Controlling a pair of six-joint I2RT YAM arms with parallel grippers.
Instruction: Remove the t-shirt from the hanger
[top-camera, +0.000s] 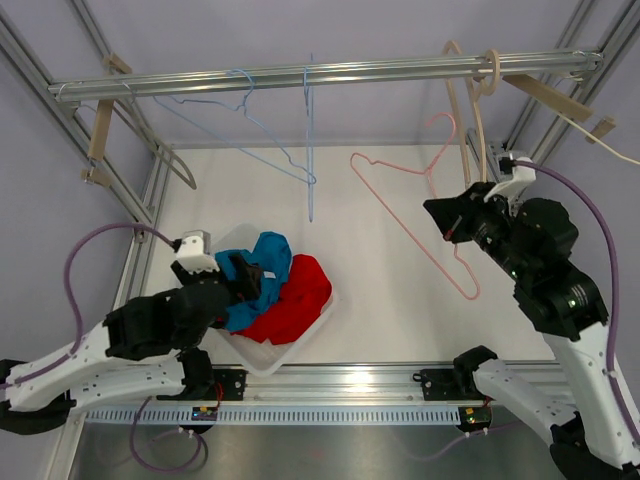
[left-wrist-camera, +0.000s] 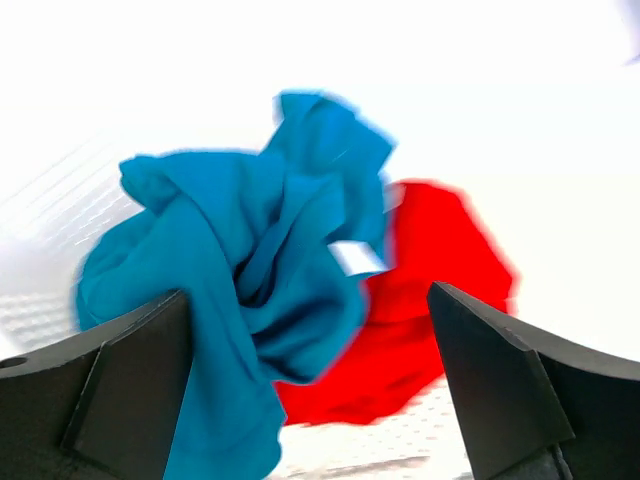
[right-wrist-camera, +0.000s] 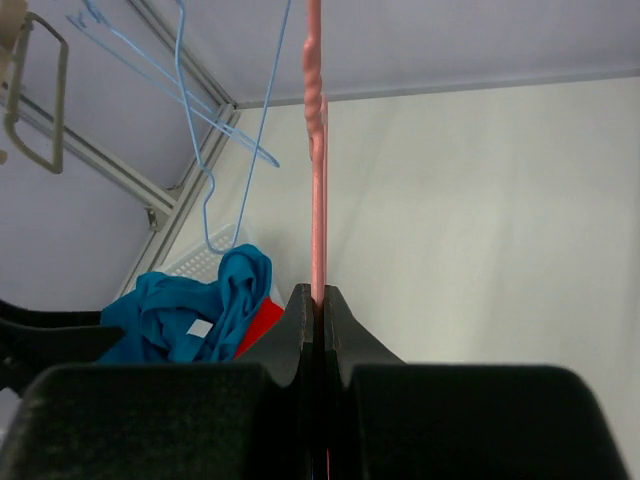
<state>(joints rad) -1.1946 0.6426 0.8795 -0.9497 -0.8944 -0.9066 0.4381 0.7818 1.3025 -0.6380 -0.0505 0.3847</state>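
Two black fingers (left-wrist-camera: 140, 390) of the left gripper (left-wrist-camera: 308, 290) stand wide apart at the bottom of the left wrist view, gripping nothing. Beyond the gap between them lies the blue shirt (left-wrist-camera: 250, 290), crumpled, with a red shirt (left-wrist-camera: 430, 300) touching it on its right. From above, the left gripper (top-camera: 245, 272) hangs over the blue shirt (top-camera: 265, 262). Both shirts sit in a white basket (top-camera: 262, 362) on the table (top-camera: 380, 300), with the red shirt (top-camera: 300, 300) toward the basket's right side. Neither shirt is on a hanger.

On the right wrist view, the right gripper (right-wrist-camera: 318, 300) has its fingers pressed together on the thin wire of the pink hanger (right-wrist-camera: 316, 150), which runs straight up from them. In the top view the right gripper (top-camera: 445, 222) is raised over the table's right half, and the pink hanger (top-camera: 412, 226) slants across that side, bare of cloth. Past the clamped fingers, the blue shirt (right-wrist-camera: 185, 315) shows low on the left.

Two blue hangers (top-camera: 308, 150), also bare, hang from the rail (top-camera: 320, 72) at the far side.
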